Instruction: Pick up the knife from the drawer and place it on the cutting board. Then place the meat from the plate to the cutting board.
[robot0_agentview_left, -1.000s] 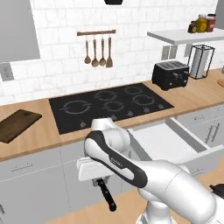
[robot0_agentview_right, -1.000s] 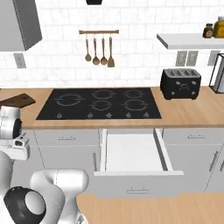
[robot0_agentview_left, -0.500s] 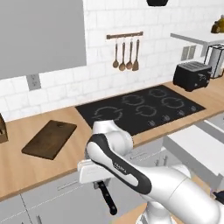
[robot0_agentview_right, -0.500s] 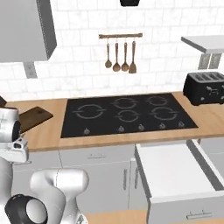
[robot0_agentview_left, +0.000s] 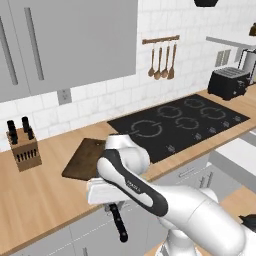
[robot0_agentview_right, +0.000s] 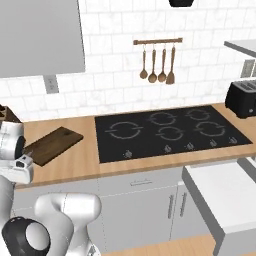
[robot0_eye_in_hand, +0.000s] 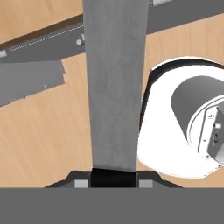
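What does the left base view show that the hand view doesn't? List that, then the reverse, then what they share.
Left base view: the cutting board on the counter, the knife block, the cooktop, the toaster and the open drawer.
Hand view: the grey blade of the knife close up, running away from the jaws over a wood-toned surface.
Both: the knife, held in the shut jaws and not yet on the cutting board.
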